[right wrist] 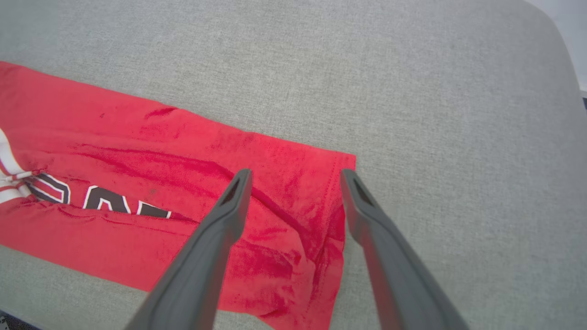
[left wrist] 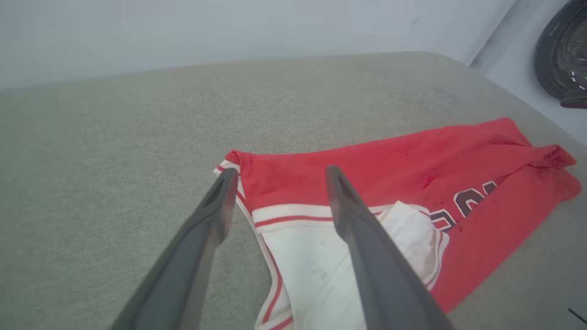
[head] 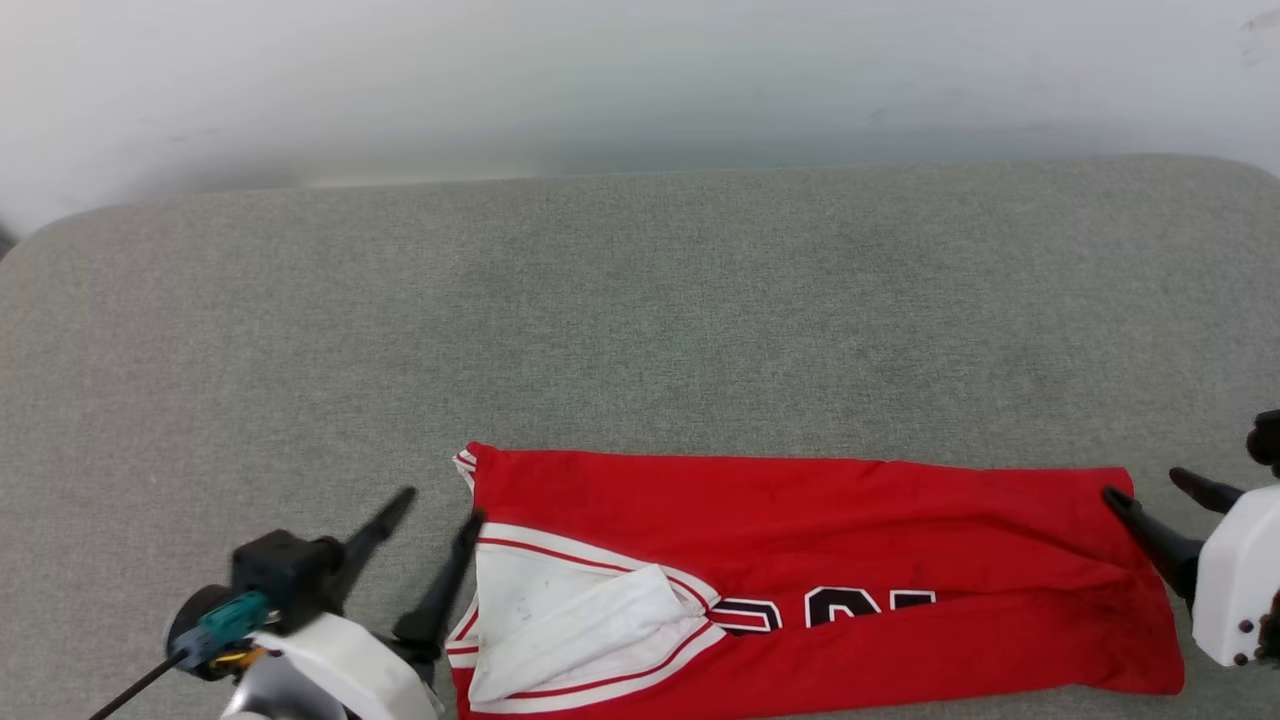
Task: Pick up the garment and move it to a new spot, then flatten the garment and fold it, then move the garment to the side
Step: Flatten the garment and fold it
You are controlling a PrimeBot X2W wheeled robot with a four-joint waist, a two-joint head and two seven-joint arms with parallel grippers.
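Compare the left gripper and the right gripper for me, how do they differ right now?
The left gripper stands at the end of the jersey with the white panel; the right gripper stands at its plain red hem end. In the head view the left gripper's fingers point up and rightward, the right gripper's up and leftward. Both are open, each straddling an edge of the jersey, and neither grips it.

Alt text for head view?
A red jersey with a white sleeve panel lies folded into a long strip near the front of a grey fabric surface. The left hand and right hand are open, one at each end of it.
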